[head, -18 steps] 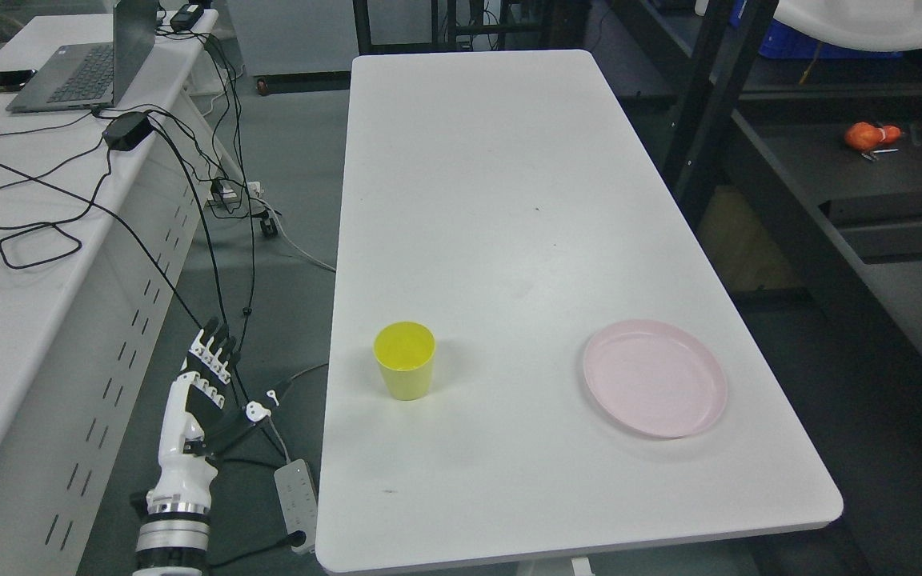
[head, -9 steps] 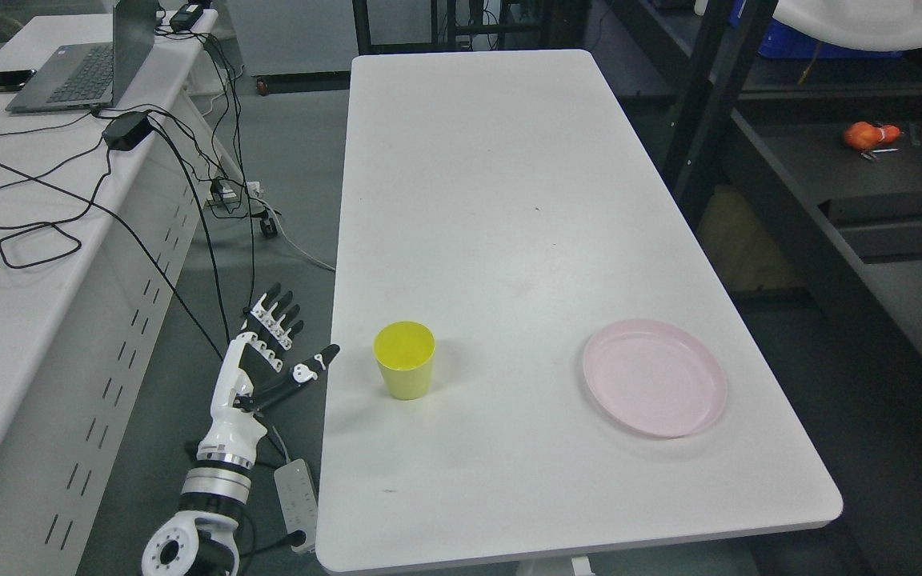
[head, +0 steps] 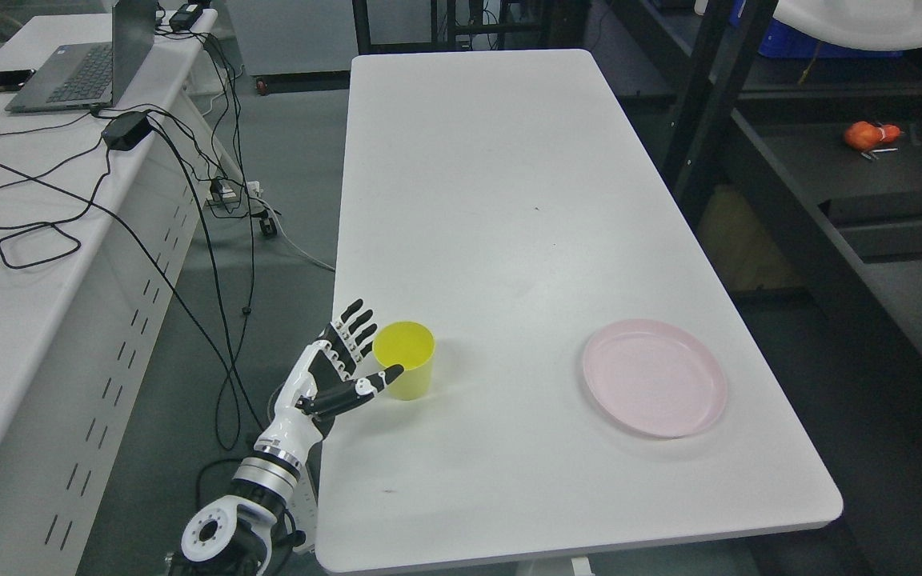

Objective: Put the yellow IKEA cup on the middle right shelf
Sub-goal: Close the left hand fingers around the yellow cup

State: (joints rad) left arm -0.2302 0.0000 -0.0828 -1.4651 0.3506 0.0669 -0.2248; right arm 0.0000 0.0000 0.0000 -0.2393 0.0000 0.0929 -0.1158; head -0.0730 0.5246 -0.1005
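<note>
The white surface (head: 509, 200) carries the yellow cup (head: 405, 360), upright, immediately right of the left hand (head: 341, 372). The fingers (head: 353, 328) are spread, thumb across the cup's near wall, apparently not yet touching, positioned to wrap it.

Matt yellow plastic cup (head: 406, 359) and pink plastic plate (head: 654, 388) are resting on smooth white table (head: 509, 200); hand (head: 335, 376) is showing glossy plastic.

This looks like a robotics lab or workshop: a laptop (head: 89, 68) and tangled cables (head: 189, 192) on a bench at 10 o'clock, dark metal shelving (head: 829, 160) at 2 o'clock, grey floor (head: 285, 184).
</note>
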